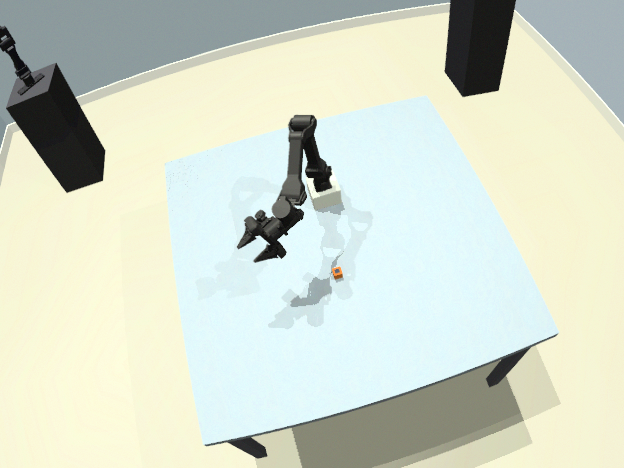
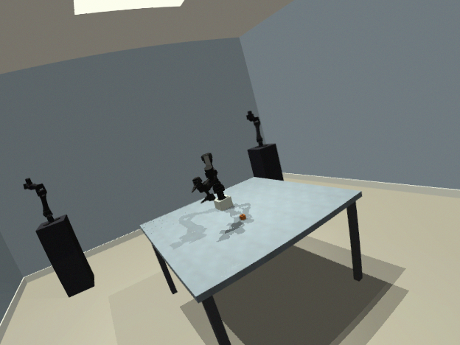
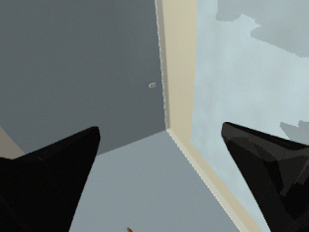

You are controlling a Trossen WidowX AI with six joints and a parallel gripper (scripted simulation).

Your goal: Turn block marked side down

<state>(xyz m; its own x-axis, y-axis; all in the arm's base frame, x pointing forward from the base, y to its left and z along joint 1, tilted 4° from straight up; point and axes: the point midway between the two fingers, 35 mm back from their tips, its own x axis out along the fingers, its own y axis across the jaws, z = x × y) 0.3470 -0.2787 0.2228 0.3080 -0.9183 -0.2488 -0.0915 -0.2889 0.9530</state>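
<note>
We had our tool spread wide with nothing in it, up in the air and well apart from the small orange block. The block sat on the pale blue desk, in front of the arm's white base.

We judged that the step was to bring the tool over to the block. To do it well, we had to swing the arm across, point the tool down, and come low with one finger on each side of the block, keeping the fingers wide until then.

The block looked like a tiny orange cube with a dark square mark on top, so the marked side faced up. In the wrist view we could see only a bit of it, at the bottom edge.
</note>
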